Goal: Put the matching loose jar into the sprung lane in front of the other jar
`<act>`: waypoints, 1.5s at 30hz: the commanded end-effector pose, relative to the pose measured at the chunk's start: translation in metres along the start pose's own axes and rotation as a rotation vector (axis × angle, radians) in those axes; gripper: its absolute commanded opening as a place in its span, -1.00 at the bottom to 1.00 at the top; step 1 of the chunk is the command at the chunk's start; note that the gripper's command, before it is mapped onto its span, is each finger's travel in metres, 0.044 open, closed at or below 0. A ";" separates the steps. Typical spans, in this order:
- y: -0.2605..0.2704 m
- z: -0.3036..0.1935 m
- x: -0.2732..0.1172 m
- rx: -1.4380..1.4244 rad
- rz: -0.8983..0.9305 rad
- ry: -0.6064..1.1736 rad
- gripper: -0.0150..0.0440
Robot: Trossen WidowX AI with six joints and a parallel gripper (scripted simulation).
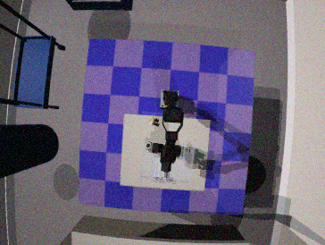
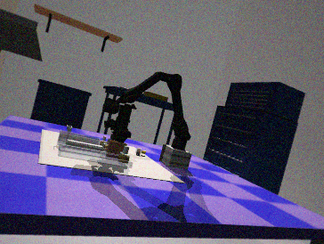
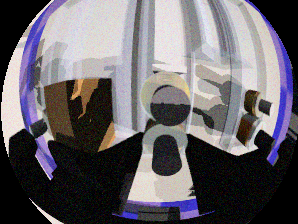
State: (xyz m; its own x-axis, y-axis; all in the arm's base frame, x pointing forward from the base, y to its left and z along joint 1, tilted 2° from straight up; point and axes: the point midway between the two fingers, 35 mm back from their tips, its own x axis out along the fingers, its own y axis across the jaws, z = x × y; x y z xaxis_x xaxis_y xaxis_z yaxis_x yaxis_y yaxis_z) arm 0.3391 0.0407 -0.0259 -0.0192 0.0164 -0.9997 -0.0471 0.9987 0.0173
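Note:
My gripper (image 3: 164, 137) (image 2: 117, 143) is shut on a clear jar with a dark top (image 3: 166, 156). In the wrist view this held jar is upright, at the front end of a clear-walled lane (image 3: 135, 65). Directly behind it, in line, is a jar with a pale yellow rim and a dark round top (image 3: 170, 111). The two look very close; whether they touch I cannot tell. The lane belongs to the clear dispenser (image 2: 80, 149). Whether the held jar's base is on the lane floor is hidden, as are the front stop and pusher plate. In the top view the arm covers the fingertips.
A large brown block-like thing (image 3: 57, 112) is left of the lane in the wrist view. Two small brown pieces (image 3: 251, 101) (image 3: 247, 131) are at the right. A small yellow-and-black item (image 1: 154, 121) (image 2: 141, 152) is on the white board (image 1: 134, 174) (image 2: 49, 156), near the arm base.

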 end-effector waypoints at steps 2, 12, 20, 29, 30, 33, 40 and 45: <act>0.000 0.002 0.000 -0.003 -0.001 -0.013 -0.49; 0.000 0.000 0.000 -0.003 -0.001 -0.013 -0.49; 0.000 -0.001 0.000 -0.003 -0.001 -0.013 -0.49; 0.000 -0.003 0.000 -0.003 -0.001 -0.012 -0.49; 0.000 -0.003 0.000 -0.003 -0.001 -0.012 -0.49; 0.000 -0.003 0.000 -0.003 -0.001 -0.012 -0.49; 0.000 -0.008 0.000 -0.003 -0.001 -0.012 -0.49; 0.000 -0.008 0.000 -0.003 -0.001 -0.012 -0.49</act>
State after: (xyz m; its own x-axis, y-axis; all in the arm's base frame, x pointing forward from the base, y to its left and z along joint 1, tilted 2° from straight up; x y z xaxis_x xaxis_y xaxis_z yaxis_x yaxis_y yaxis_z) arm 0.3319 0.0404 -0.0262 -0.0085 0.0174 -0.9998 -0.0488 0.9987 0.0178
